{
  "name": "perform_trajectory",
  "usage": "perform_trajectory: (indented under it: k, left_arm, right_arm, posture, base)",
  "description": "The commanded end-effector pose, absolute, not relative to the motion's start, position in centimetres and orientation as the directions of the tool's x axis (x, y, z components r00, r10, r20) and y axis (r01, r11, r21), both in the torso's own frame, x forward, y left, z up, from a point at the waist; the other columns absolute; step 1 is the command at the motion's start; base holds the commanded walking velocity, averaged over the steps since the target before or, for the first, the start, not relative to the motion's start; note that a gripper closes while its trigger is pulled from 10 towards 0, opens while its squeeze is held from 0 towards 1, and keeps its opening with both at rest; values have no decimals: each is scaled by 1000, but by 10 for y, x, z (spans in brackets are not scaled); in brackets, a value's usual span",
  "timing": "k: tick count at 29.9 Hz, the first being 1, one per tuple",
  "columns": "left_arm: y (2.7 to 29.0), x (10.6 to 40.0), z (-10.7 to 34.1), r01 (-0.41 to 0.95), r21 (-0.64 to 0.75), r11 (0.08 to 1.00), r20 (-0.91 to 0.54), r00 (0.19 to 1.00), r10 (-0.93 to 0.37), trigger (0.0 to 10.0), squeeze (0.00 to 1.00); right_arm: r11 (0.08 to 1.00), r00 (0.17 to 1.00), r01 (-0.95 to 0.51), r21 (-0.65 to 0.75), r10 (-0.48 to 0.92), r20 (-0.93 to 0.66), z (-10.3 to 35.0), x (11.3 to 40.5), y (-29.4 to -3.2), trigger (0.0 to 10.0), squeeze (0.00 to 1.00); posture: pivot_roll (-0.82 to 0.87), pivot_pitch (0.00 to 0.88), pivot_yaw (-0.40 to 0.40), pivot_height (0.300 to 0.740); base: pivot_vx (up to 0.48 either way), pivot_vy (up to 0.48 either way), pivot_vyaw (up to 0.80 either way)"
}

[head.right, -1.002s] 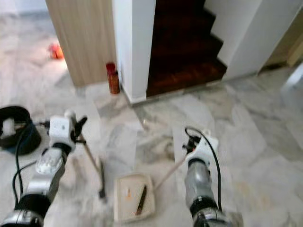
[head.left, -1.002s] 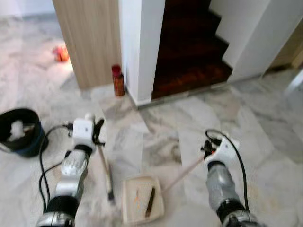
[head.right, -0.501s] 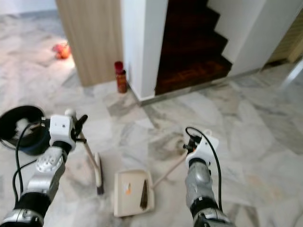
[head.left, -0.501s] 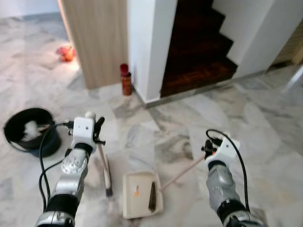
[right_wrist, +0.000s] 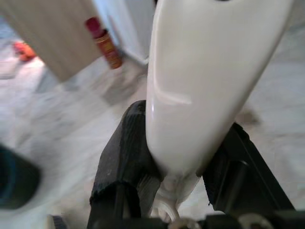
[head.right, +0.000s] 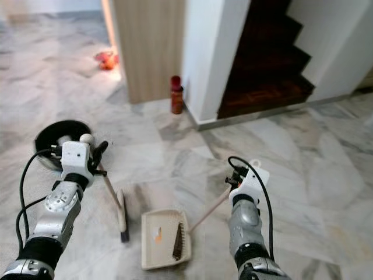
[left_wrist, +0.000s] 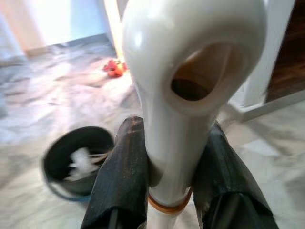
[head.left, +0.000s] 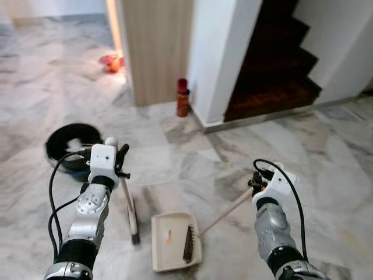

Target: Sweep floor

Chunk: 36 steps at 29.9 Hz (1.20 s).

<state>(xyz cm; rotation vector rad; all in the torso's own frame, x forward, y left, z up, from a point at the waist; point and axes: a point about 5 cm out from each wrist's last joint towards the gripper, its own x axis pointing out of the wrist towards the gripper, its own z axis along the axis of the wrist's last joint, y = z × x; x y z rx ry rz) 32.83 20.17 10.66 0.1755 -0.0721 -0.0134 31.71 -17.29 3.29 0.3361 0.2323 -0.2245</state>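
White broom (head.left: 131,207) & dustpan (head.left: 175,240) clamped in L/R pincers (left_wrist: 167,157) (right_wrist: 178,157), as before.

Red bottle (head.left: 182,97) beside white pillar (head.left: 220,52)

The setting was identified as the interior of a home, indicated by a polished marble-patterned floor (head.left: 175,157) and a dark wooden staircase (head.left: 274,76) enclosed between white walls (head.left: 218,52). A wood-panelled partition (head.left: 154,46) was seen beside the stairwell, with a red bottle (head.left: 182,97) set on the floor at its base. Domestic cleaning items were also noted: a black bin (head.left: 73,146), a cream dustpan (head.left: 175,242) and a hand brush (head.left: 131,213).
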Motion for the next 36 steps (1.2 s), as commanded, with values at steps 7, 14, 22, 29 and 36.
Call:
perform_trajectory:
  k: [7, 14, 22, 29, 36]
  left_arm:
    - [195, 331, 114, 30, 190, 981, 105, 993, -51, 10000, 0]
    - [195, 331, 115, 31, 192, 981, 105, 993, -52, 10000, 0]
    - [195, 331, 115, 31, 197, 980, 101, 994, -52, 10000, 0]
    - [195, 331, 115, 32, 197, 980, 100, 994, -53, 10000, 0]
    - [195, 331, 115, 31, 203, 979, 103, 993, -53, 10000, 0]
  right_arm:
    - [912, 947, 277, 302, -206, -247, 35, 317, -180, 10000, 0]
    - [909, 946, 279, 309, -205, -249, 34, 317, -179, 10000, 0]
    - [909, 947, 275, 312, -199, -252, 34, 317, -178, 10000, 0]
    - [911, 948, 271, 310, -196, -252, 34, 317, -177, 10000, 0]
    - [913, 950, 265, 310, -192, -248, 35, 318, -176, 10000, 0]
  posture:
    - [-46, 56, -54, 740]
    - [-42, 54, -54, 740]
    - [-42, 52, -53, 740]
    - [-41, 51, -53, 740]
    - [-42, 48, -54, 740]
  base:
    - [0, 345, 0]
    - [0, 344, 0]
    - [0, 339, 0]
    - [0, 326, 0]
    - [0, 153, 536]
